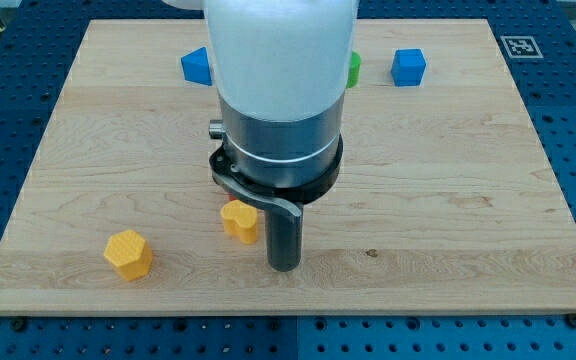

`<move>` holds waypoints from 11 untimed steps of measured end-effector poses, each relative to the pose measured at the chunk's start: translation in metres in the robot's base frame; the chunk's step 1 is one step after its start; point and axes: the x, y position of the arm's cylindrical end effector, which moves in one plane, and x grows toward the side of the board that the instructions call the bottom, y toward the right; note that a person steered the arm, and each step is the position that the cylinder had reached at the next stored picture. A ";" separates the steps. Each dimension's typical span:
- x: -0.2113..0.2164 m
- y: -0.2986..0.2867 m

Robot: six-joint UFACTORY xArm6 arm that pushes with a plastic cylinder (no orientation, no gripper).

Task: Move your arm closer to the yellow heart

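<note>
**My tip beside the yellow heart**

At the view's left, near the bottom edge of the board [448, 200], a yellow hexagon [128, 253] lay alone, well apart from the other blocks. Further up, near the top edge, a blue block [196, 66] stood just beside my arm's white body [280, 50], which hid a part of it; its shape I could not make out fully.

The yellow heart [239, 220] was in the lower middle of the board, right of the hexagon. The metal collar of my arm hung above it and covered its upper part. My tip [285, 265] stood just to the right of the heart, a little lower in the view. The gap between them was small but clear, and they did not touch. My rod has no jaws, so it was holding nothing; it only stood on the wood.

Behind my arm, on its right side, a small piece of a green block [354, 69] was visible; the rest was hidden. More to the right, near the top edge, a blue cube [408, 67] stood free. In the top right corner a black and white marker [519, 46] was fixed on the blue table beside the board.
</note>
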 end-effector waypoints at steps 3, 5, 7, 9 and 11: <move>0.001 0.046; -0.038 0.053; -0.040 0.036; -0.040 0.006; -0.040 -0.031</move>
